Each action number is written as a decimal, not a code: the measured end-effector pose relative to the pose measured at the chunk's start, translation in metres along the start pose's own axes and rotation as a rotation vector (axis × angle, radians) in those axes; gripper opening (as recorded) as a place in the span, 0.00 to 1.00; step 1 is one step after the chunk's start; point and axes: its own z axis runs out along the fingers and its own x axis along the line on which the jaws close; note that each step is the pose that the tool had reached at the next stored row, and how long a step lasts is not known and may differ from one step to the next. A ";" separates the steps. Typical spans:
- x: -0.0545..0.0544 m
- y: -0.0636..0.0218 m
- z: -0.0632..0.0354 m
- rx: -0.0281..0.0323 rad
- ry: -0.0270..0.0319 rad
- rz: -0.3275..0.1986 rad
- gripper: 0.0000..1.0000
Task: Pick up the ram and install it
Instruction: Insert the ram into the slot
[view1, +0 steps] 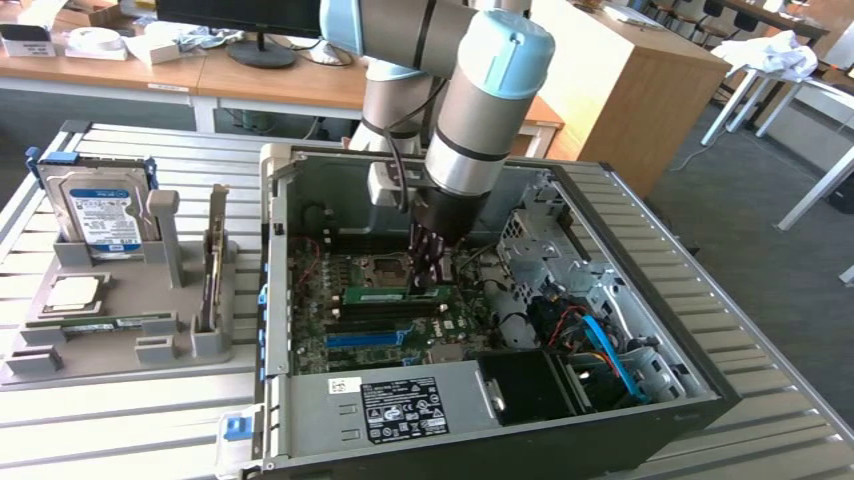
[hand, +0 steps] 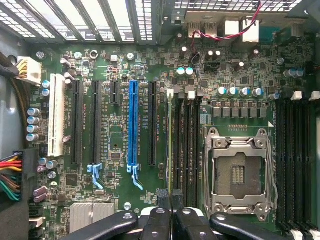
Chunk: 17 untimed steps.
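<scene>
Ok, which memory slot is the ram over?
The one nearest the blue expansion slot: the ram, in the shut gripper, runs along it; the other memory slots are bare.

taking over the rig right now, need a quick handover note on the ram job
Hand: shut on the ram, inside the open computer case.
Ram: edge-on along the memory slots, beside the empty processor socket.
Done: ram picked up and brought down to the slots.
Left: cannot tell whether it is fully seated; the hand has not let go.
</scene>
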 end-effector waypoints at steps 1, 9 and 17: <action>0.000 0.0000 0.0004 0.0000 0.0000 0.000 0.12; 0.000 -0.0002 0.0036 0.0000 0.0000 0.000 0.12; 0.000 -0.0003 0.0057 -0.0001 0.0001 0.000 0.12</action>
